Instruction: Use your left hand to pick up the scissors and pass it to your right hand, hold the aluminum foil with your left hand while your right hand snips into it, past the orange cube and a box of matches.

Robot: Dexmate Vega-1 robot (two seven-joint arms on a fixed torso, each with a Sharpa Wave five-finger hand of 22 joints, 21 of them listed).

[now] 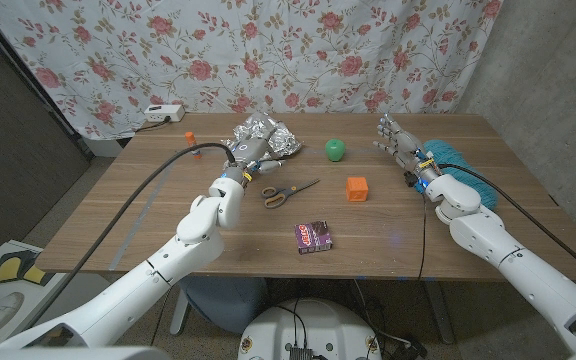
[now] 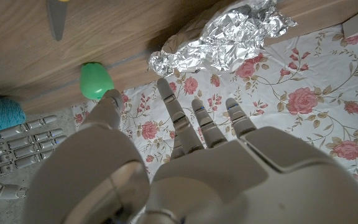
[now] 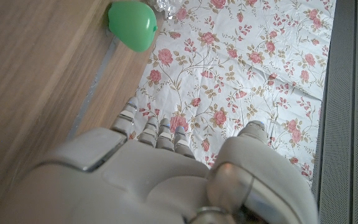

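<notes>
A makeshift robot test room, not a home or shop.

A plain wooden tabletop [image 1: 168, 225] stands on a grey carpeted floor [image 1: 38, 215], with two white robot arms reaching over it from the near side. Behind it a flowered cloth [image 1: 268, 50] hangs as a backdrop, with a bare grey wall [image 1: 548, 60] on the right. Thick black cables [image 1: 138, 195] run along the arms, and a white power strip [image 1: 162, 113] lies at the far left, beside the table's corner. On the table lies a loose mix of small props: crumpled foil [image 1: 266, 134], scissors [image 1: 288, 191], an orange cube [image 1: 357, 188], a green fruit-shaped toy [image 1: 337, 150].
</notes>
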